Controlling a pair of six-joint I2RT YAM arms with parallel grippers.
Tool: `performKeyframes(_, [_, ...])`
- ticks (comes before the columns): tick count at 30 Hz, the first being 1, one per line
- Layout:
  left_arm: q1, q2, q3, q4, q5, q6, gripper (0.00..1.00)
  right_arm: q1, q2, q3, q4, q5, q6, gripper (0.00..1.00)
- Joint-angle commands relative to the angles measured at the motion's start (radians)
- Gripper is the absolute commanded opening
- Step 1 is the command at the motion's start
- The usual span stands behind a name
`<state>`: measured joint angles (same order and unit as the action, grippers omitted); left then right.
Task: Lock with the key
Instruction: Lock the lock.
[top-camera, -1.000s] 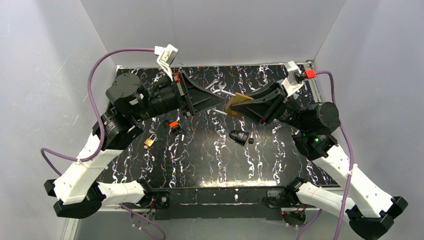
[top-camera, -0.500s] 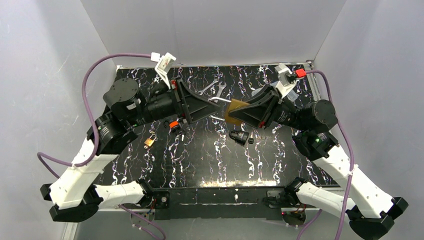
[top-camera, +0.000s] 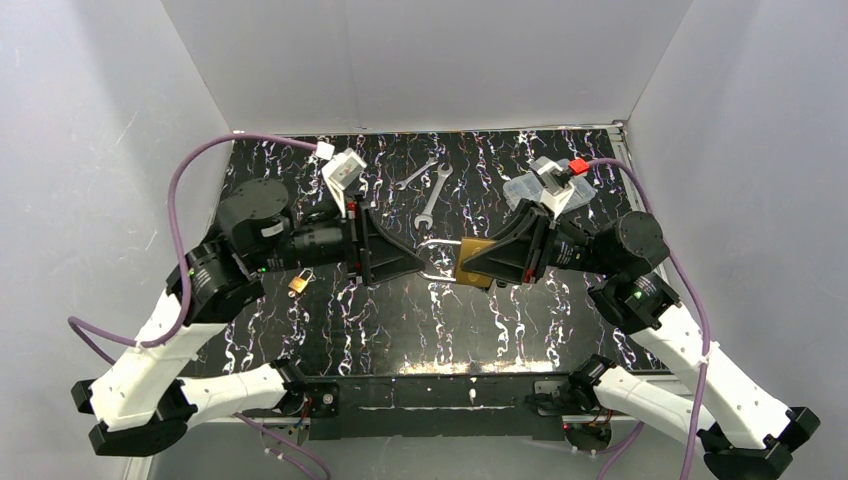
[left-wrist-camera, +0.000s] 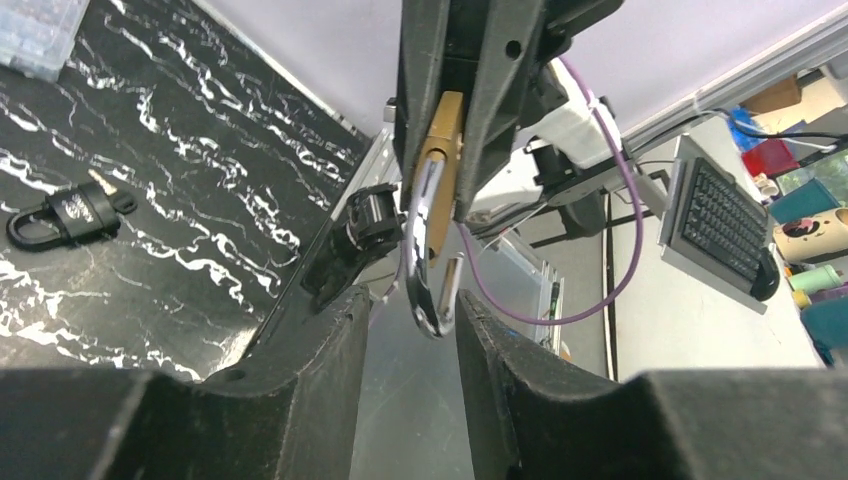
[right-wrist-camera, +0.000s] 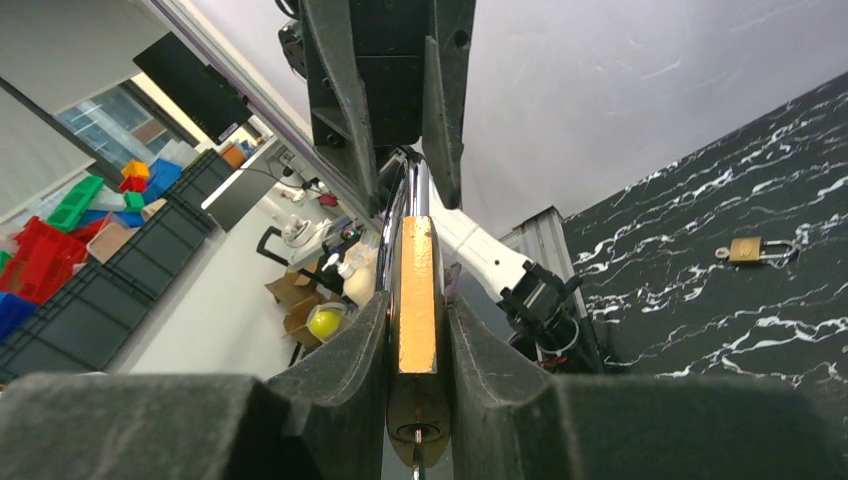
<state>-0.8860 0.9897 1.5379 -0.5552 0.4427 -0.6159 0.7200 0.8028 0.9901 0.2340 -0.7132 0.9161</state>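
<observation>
Stretched level, tip to tip: clamping brass padlock in right gripper, straddling its shackle, seemingly without contact, with parted left gripper.

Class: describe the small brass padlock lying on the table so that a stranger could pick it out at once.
Find the black marbled table and look at its left half, just below the left arm. The small brass padlock lies flat there, alone. Unlike the large brass padlock clamped in the right gripper at the centre, it is tiny and untouched.
</observation>
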Motion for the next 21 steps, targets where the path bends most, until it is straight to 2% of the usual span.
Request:
performKeyframes(1, [-0.001,0.009,-0.021,-0.023,0.03,0.029,0.36,-0.004,-0.021,0.012,0.094,-0.02,0.041,0.01])
performKeyframes(6, [-0.001,0.011,-0.03,-0.023,0.023,0.034,0.28,-0.004,-0.014,0.007,0.08,-0.03,0.035,0.01])
performKeyframes(13, [-0.001,0.009,-0.042,-0.02,0.024,0.036,0.0,-0.004,0.004,0.006,0.08,-0.063,0.05,0.01])
performKeyframes(21, [-0.001,0.026,-0.077,0.02,0.04,0.043,0.0,-0.002,0.029,0.008,0.107,-0.1,0.094,0.01])
